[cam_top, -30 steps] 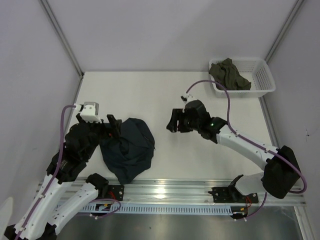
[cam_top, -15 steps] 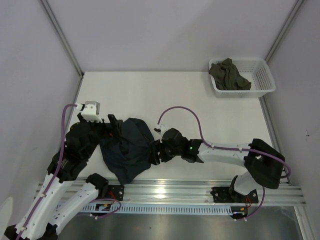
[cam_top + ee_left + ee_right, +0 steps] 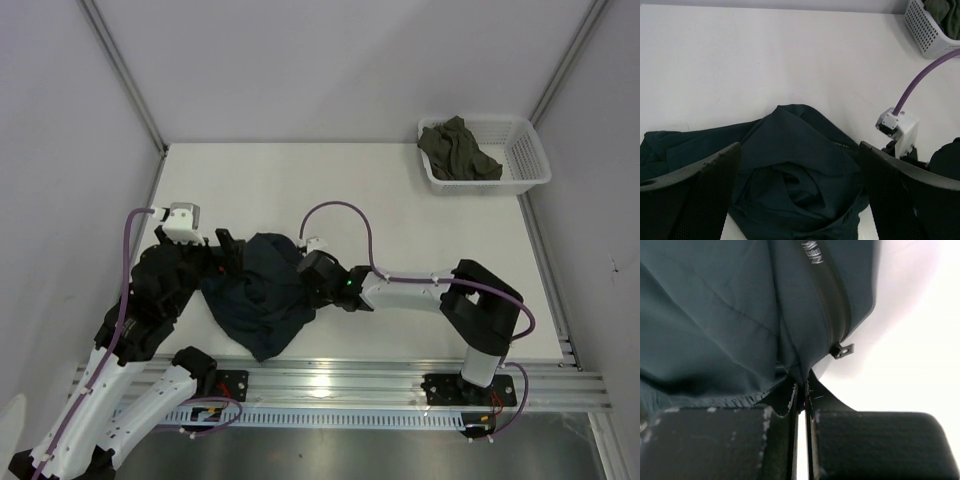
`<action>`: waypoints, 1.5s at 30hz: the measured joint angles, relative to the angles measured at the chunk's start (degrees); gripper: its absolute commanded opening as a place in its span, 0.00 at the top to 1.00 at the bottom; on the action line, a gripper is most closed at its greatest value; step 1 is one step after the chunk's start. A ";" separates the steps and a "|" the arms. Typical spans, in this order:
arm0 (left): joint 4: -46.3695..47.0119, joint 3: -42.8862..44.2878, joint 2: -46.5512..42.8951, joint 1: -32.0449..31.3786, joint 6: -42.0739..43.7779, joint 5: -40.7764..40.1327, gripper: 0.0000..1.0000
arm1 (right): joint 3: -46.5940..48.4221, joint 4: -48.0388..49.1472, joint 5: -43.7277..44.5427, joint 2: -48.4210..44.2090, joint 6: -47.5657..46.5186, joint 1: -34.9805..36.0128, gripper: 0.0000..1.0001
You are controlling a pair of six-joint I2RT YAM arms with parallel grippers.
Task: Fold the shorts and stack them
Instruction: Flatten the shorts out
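Note:
The dark teal-navy shorts (image 3: 258, 296) lie crumpled in a heap at the near left of the white table (image 3: 400, 210). My right gripper (image 3: 312, 278) reaches low across the table and is shut on the heap's right edge. In the right wrist view its fingertips (image 3: 801, 390) pinch a fold of the shorts (image 3: 730, 305) next to a seam with small white lettering. My left gripper (image 3: 226, 252) hangs over the heap's left side. Its jaws stand wide open in the left wrist view, either side of the shorts (image 3: 790, 175), and hold nothing.
A white basket (image 3: 528, 150) at the far right corner holds an olive-green garment (image 3: 458, 148). The right arm's purple cable (image 3: 340, 215) loops above the table. An aluminium rail (image 3: 350, 380) runs along the near edge. Grey walls close in left, back and right.
The right arm has swung from mid-table down and left to the shorts, and its gripper has shut on their right edge. The left arm has stayed still.

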 measured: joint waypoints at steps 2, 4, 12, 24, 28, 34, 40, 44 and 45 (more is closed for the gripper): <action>-0.02 0.00 0.00 0.00 0.00 0.02 0.01 | 4.35 -6.91 7.85 -0.20 -2.16 0.83 1.00; 0.00 0.00 0.00 0.00 0.00 0.09 0.01 | 11.91 -17.66 19.63 -0.02 -4.11 3.26 1.00; -0.15 0.00 0.00 0.37 0.28 0.13 0.01 | 32.70 -36.72 44.74 10.86 -5.44 16.06 0.73; -2.01 -0.04 0.11 1.53 1.75 0.87 0.01 | 7.63 -20.83 16.13 -1.90 -9.35 18.99 0.24; -1.31 -0.04 0.11 1.53 1.51 1.70 0.01 | 2.64 -10.08 5.11 -13.66 -8.79 12.68 0.27; -0.96 -0.04 0.42 1.53 1.49 2.91 0.01 | -7.89 3.30 -7.45 -18.47 -4.83 3.98 0.32; -1.03 1.55 5.33 1.53 1.36 6.03 0.01 | -14.86 8.85 -14.49 -17.62 -1.05 0.76 0.27; -1.27 2.03 10.71 1.53 0.39 8.68 0.01 | -15.78 13.94 -16.15 -16.61 -0.63 0.52 0.28; -1.66 2.47 12.59 1.53 -0.13 9.25 0.01 | -16.24 15.32 -16.61 -16.35 -0.63 0.26 0.28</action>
